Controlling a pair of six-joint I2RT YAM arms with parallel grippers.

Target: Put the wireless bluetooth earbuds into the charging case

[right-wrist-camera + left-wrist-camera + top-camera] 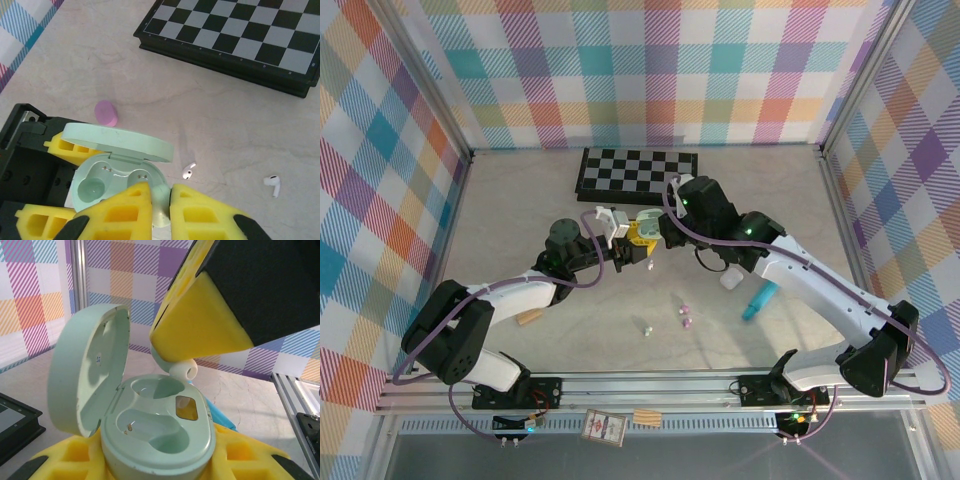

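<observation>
From above, the left gripper (620, 240) and right gripper (656, 238) meet nose to nose at mid-table, just in front of the chessboard (638, 172). The left one holds the mint-green case, with the right one at the case. Nearer the arm bases, loose buds (685, 316) lie on the table (520, 200), well apart from both grippers: pink-purple ones and a pale one to their left. A teal stick (758, 298) lies to their right, and a cork block (528, 317) sits beside the left arm.

In the left wrist view, the mint-green case (160, 440) is clamped between the left gripper's yellow fingers (65, 462). Its lid (90, 370) stands hinged up on the left. Both wells are empty apart from a small speck in the near one. At the far rim, a mint bud (183, 371) is pinched under the right gripper's pad (200, 325). Whether it touches the rim I cannot tell.

In the right wrist view, the right gripper's fingers (125, 210) are clenched on the mint bud (160, 207), at the edge of the open case (100, 180). On the table just right of the case lies a white bud (188, 171), with a second white bud (272, 184) farther right. A pink lump (106, 113) sits beyond the lid.
</observation>
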